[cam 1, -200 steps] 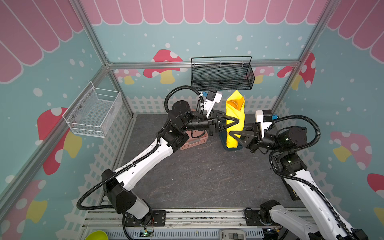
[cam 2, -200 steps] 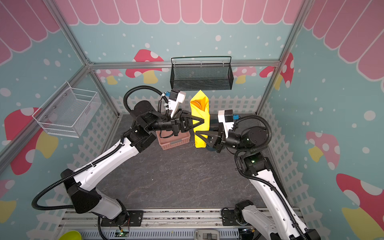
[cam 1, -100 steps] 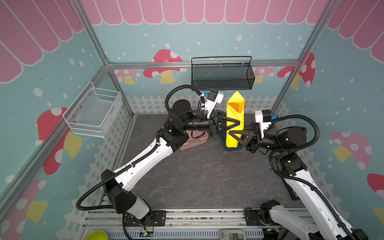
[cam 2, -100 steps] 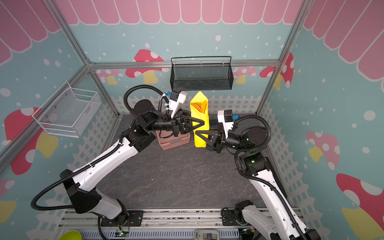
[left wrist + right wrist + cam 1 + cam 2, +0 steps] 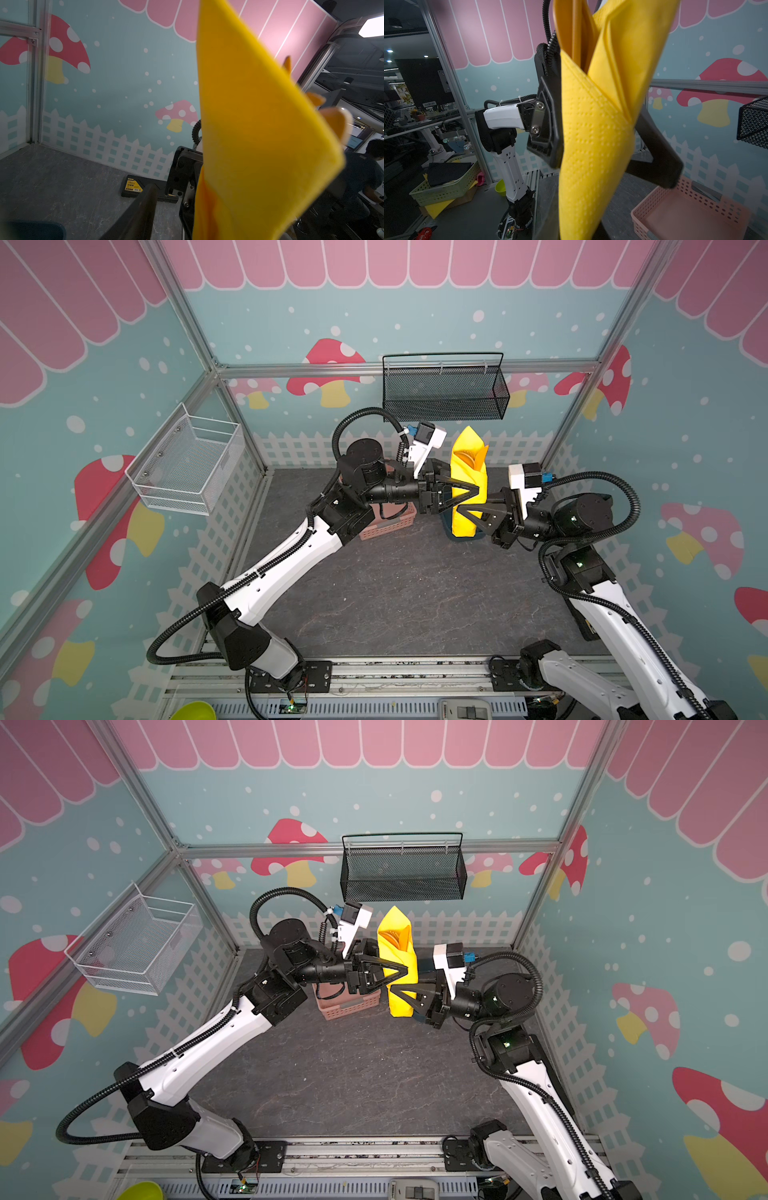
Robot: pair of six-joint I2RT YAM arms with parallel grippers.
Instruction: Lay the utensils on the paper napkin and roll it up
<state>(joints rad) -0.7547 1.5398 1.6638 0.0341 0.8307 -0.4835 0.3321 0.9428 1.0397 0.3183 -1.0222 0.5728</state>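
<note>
The paper napkin (image 5: pixel 468 483) (image 5: pixel 398 969) is a yellow roll standing upright in the air above the table's back. Orange utensils (image 5: pixel 470 456) (image 5: pixel 395 937) (image 5: pixel 576 31) poke out of its top end, and tips show in the left wrist view (image 5: pixel 336 122). My right gripper (image 5: pixel 463 514) (image 5: pixel 397 992) is shut on the roll's lower half from the right. Coming from the left, my left gripper (image 5: pixel 465 491) (image 5: pixel 395 973) has open jaws on either side of the roll's middle. One of its fingers (image 5: pixel 141 214) stands apart from the napkin (image 5: pixel 259 145).
A pink basket (image 5: pixel 390 526) (image 5: pixel 691 209) sits on the table below the left forearm. A black mesh basket (image 5: pixel 444 391) hangs on the back wall and a white wire basket (image 5: pixel 187 466) on the left wall. A black box (image 5: pixel 135 187) lies by the right fence.
My left gripper's jaws have opened away from the roll. My right gripper has closed on the roll's lower half. The roll stays upright in the same place.
</note>
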